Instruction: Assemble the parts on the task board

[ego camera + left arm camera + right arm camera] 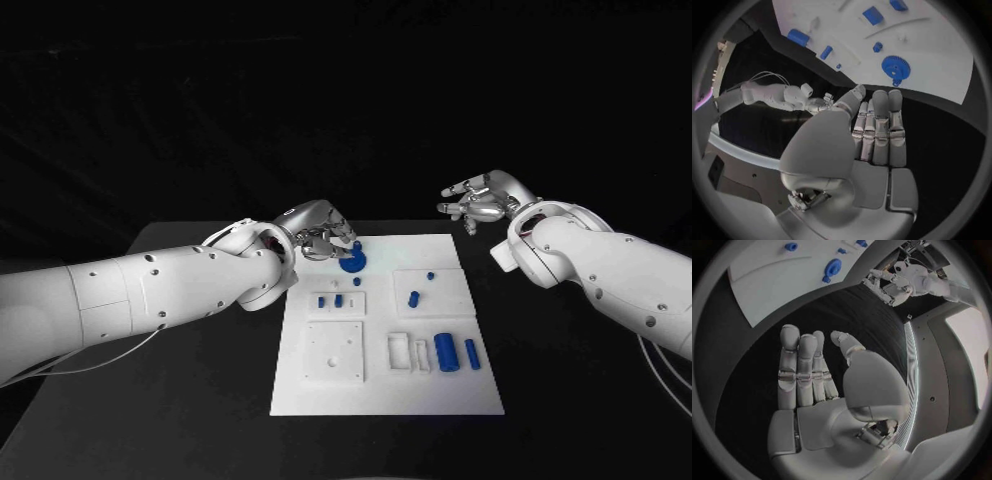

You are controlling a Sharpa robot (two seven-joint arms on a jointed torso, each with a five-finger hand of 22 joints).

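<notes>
Showing its teeth from the left wrist, blue gear on task board.

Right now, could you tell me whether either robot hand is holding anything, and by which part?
Nothing is held: the left robot hand and right robot hand are both empty, fingers extended.

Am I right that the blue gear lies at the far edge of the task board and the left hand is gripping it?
Not quite: the blue gear does lie at the task board's far edge, but the left hand is empty, fingers straight, as the left wrist view shows.
</notes>
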